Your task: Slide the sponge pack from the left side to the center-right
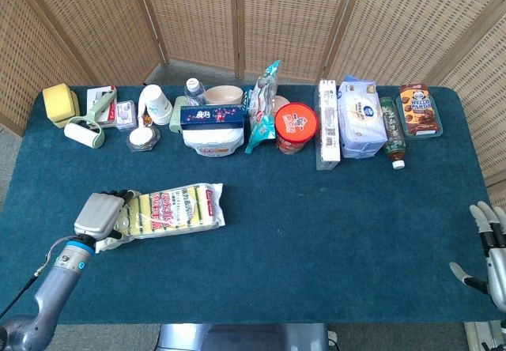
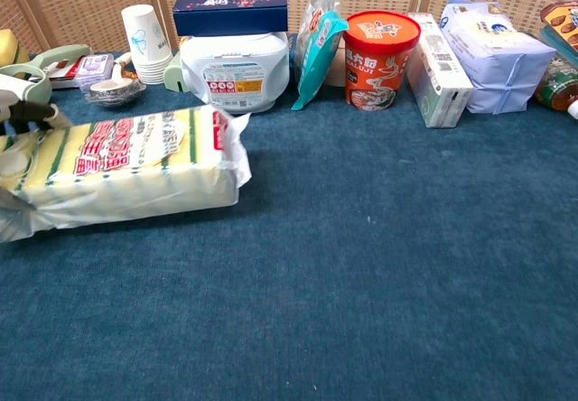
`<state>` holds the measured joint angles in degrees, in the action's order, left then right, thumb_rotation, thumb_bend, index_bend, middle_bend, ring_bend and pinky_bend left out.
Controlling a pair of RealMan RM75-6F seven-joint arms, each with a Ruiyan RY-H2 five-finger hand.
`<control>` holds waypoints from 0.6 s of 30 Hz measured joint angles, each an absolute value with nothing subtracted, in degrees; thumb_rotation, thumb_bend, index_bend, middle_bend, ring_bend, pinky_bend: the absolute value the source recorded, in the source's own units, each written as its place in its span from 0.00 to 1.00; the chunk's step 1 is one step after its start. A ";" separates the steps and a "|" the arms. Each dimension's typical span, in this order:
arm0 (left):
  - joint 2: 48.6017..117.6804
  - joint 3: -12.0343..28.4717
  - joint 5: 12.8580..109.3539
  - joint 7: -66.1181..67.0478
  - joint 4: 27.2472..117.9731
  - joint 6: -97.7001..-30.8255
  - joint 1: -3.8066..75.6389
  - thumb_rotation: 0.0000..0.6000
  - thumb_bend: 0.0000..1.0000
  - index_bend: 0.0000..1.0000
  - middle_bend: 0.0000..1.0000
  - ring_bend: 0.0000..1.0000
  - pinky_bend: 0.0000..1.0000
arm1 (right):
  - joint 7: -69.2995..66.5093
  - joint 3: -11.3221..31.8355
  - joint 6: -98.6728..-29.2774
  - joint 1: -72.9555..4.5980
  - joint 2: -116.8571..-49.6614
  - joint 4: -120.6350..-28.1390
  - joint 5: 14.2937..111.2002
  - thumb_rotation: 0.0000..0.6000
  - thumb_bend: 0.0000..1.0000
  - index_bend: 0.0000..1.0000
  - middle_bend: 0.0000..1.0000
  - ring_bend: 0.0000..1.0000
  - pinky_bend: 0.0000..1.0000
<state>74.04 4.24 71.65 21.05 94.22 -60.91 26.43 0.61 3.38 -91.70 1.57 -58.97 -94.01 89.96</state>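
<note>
The sponge pack (image 1: 174, 211), a long clear-wrapped block of yellow and green sponges with red print, lies on the blue table at the front left. It sits askew, its right end angled toward the back. In the chest view the sponge pack (image 2: 135, 162) fills the left side. My left hand (image 1: 101, 213) grips its left end, with the fingers along its back side and the thumb at its front. My right hand (image 1: 492, 256) hangs open at the table's front right edge, far from the pack and holding nothing.
A row of goods lines the back: yellow sponge (image 1: 58, 100), lint roller (image 1: 84, 132), paper cups (image 1: 156, 103), white tub under a blue box (image 1: 213, 126), red noodle cup (image 1: 296, 127), tissue pack (image 1: 361, 118), bottle (image 1: 393, 133), biscuit box (image 1: 418, 110).
</note>
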 measured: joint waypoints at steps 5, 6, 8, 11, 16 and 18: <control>71.26 3.88 80.13 16.76 98.54 -63.27 26.73 1.00 0.01 0.41 0.59 0.58 0.66 | -0.29 2.23 -90.00 0.77 -58.13 -94.41 91.64 1.00 0.00 0.00 0.00 0.00 0.00; 70.71 3.85 80.72 16.57 99.57 -63.43 26.84 1.00 0.01 0.40 0.59 0.57 0.66 | -0.57 2.11 -89.68 0.60 -58.03 -94.51 91.84 1.00 0.00 0.00 0.00 0.00 0.00; 69.52 3.88 81.32 16.52 102.30 -63.38 27.23 1.00 0.01 0.40 0.58 0.57 0.66 | -1.15 1.79 -88.66 0.01 -57.78 -94.72 92.49 1.00 0.00 0.00 0.00 0.00 0.00; 68.07 4.43 81.17 17.68 107.36 -62.38 28.43 1.00 0.01 0.39 0.58 0.57 0.66 | -2.60 1.40 -86.92 -1.53 -57.45 -95.22 94.30 1.00 0.00 0.00 0.00 0.00 0.00; 68.09 6.60 75.32 24.03 115.45 -59.23 32.14 1.00 0.00 0.39 0.57 0.56 0.66 | -8.53 0.94 -84.71 -4.87 -57.19 -95.45 98.64 1.00 0.00 0.00 0.00 0.00 0.00; 68.81 7.54 71.41 27.44 117.76 -58.45 33.84 1.00 0.00 0.39 0.57 0.56 0.66 | -10.82 0.71 -84.08 -6.44 -57.45 -95.18 101.00 1.00 0.00 0.00 0.00 0.00 0.00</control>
<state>68.81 7.54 71.41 27.44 117.76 -58.45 33.84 -10.82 0.71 -84.08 -6.44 -57.45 -95.18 101.00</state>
